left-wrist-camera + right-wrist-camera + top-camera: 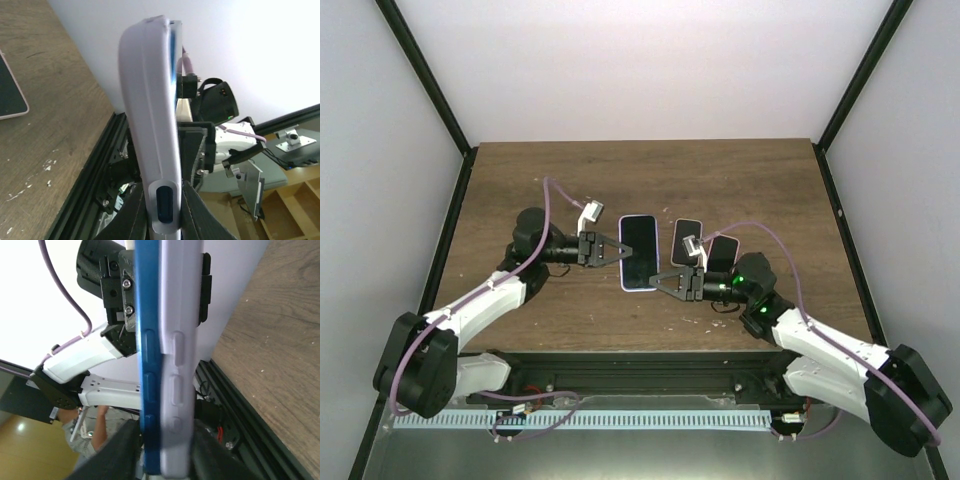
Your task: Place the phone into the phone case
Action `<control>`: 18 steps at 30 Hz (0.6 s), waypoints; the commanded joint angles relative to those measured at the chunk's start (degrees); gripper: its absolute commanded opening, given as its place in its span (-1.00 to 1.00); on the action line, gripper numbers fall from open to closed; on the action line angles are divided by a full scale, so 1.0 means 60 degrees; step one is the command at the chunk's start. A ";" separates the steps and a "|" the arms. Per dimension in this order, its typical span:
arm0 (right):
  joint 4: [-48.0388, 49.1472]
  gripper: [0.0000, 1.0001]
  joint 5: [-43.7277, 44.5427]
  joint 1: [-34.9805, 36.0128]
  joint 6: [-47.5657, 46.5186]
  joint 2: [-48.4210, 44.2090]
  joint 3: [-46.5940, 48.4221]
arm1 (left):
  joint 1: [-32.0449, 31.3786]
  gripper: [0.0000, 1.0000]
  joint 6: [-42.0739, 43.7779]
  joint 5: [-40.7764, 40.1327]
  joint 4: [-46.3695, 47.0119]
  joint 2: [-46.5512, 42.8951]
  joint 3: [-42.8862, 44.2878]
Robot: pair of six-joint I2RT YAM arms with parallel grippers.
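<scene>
Task mostly done, not finished: phone (pixel 150 365) sits in the lavender case (pixel 177 340), screen up, held over mid table (pixel 520 180) between both arms. Right wrist view shows the blue phone edge, with its buttons, standing proud beside the case's button covers, so that long side looks not snapped in. Left wrist view shows only a sliver of blue past the case wall at the far end, so that side looks closer to seated. Left to do, by my judgement: press the proud edge into the rim, then set it down. Left hand (pixel 164 210) is closed tight on the case's edge, fingers pinching either side. Right hand (pixel 165 450) straddles phone and case together at the near-right corner, fingers right up against both faces; can't tell if it is actually clamping or just slack around them. Case holds the phone and nothing else. 2 other phones (pixel 688 240) (pixel 722 252) lie flat on the table just right of it, untouched.
</scene>
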 commanded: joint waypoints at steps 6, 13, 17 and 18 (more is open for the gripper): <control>0.1587 -0.99 -0.0103 0.0029 0.0239 -0.0371 -0.0109 | 0.0049 -0.35 -0.0855 0.0141 0.1876 0.0149 -0.0237; 0.0508 -0.98 -0.0183 0.0058 -0.0430 -0.0118 0.0303 | 0.0038 -0.48 -0.0172 0.0044 0.0778 0.0074 -0.0030; -0.0723 -0.64 0.0066 0.0058 -0.1130 -0.0418 0.0692 | 0.0031 -0.72 -0.0101 0.0296 0.0848 0.0085 -0.0027; -0.1134 -0.54 0.0200 0.0058 -0.1332 -0.0539 0.0802 | 0.0034 -0.76 -0.0113 0.0378 0.0899 0.0036 -0.0026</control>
